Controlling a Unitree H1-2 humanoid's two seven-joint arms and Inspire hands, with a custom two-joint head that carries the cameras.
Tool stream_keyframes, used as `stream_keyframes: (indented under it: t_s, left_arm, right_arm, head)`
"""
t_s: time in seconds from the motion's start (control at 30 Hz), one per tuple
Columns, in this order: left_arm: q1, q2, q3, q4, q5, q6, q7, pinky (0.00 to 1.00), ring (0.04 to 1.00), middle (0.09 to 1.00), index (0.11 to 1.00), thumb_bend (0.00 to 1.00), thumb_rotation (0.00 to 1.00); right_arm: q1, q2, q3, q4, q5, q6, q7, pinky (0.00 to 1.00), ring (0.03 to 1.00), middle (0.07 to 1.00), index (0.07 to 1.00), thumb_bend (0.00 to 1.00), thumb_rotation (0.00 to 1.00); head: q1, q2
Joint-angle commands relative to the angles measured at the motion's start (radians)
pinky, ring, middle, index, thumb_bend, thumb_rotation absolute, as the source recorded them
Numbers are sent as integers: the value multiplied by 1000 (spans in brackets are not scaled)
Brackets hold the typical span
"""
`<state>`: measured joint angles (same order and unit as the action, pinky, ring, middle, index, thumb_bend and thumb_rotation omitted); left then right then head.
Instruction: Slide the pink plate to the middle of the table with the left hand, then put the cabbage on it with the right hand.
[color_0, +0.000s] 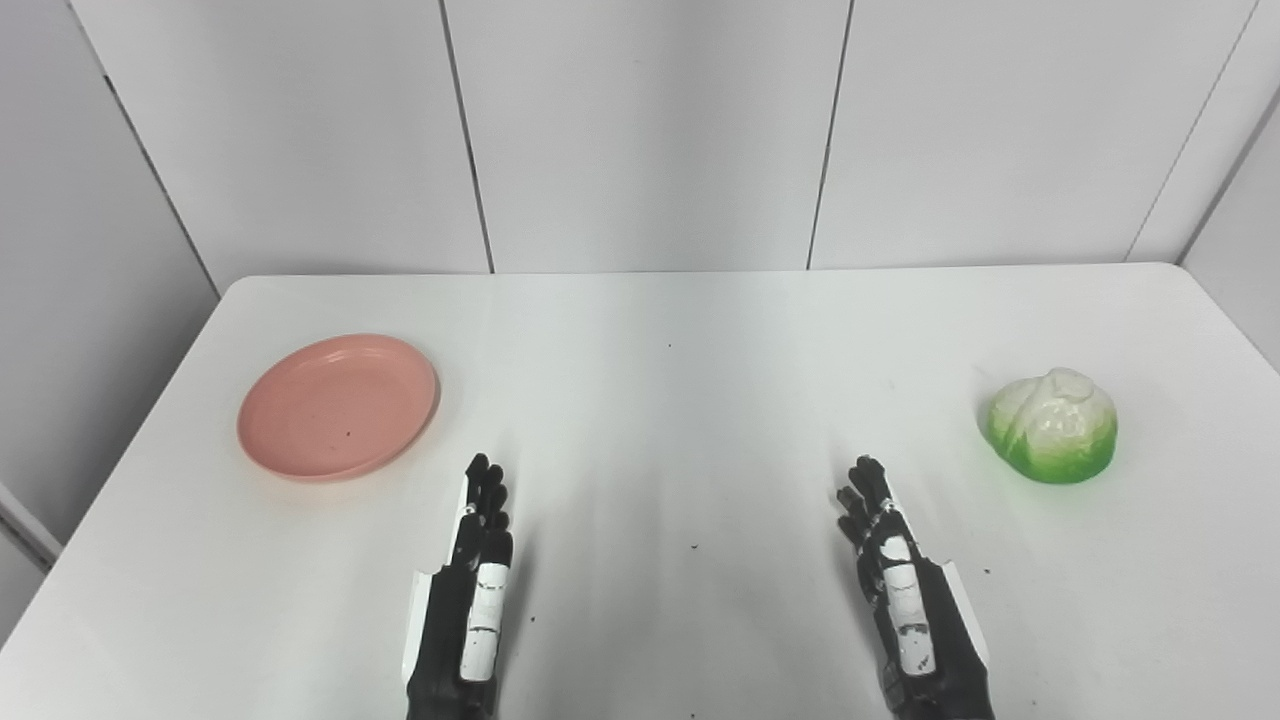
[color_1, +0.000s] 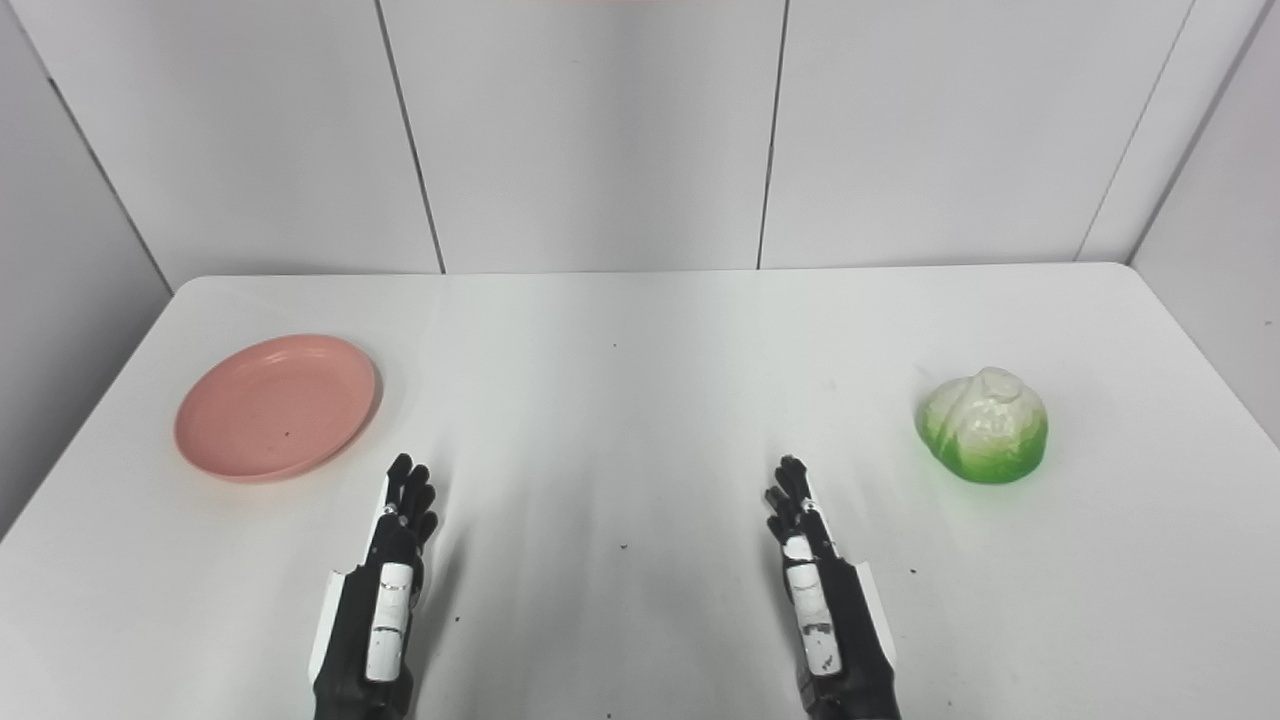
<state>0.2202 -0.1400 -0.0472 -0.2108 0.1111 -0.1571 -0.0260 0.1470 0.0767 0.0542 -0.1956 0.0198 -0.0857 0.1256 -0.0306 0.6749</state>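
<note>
So nothing is started yet. The plate (color_0: 338, 406) sits at the worktop's (color_0: 660, 420) left side, the cabbage (color_0: 1053, 425) well apart at the right. The left hand (color_0: 478, 590) and right hand (color_0: 895, 585) hang low near the front edge, fingers extended and holding nothing. First step, I judge: the left hand must reach the plate's rim and push it toward the centre.
</note>
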Motion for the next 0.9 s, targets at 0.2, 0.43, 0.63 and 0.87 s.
stream_keyframes:
  t_s: [0.2, 0.43, 0.63, 0.87]
  left_arm:
    - [62, 51, 9, -74, -16, 58, -16, 1000, 1000, 1000, 1000, 766, 981]
    - [60, 49, 13, -84, -26, 71, -18, 1000, 1000, 1000, 1000, 762, 975]
    - [61, 53, 12, -80, -18, 64, -18, 1000, 1000, 1000, 1000, 762, 979]
    - [71, 35, -3, -37, -1, 32, -6, 1000, 1000, 1000, 1000, 781, 985]
  right_arm:
    - [104, -28, 11, -88, -10, 31, -5, 969, 968, 982, 975, 830, 1000]
    - [103, -24, 14, -88, -16, 40, -9, 968, 966, 980, 975, 843, 1000]
    - [104, -24, 16, -87, -17, 35, -11, 966, 965, 981, 974, 839, 1000]
    - [107, -49, 0, -53, 6, 4, 5, 979, 973, 988, 983, 845, 1000]
  head:
    - [-12, 10]
    - [-14, 17]
    - [-4, -3]
    - [66, -60]
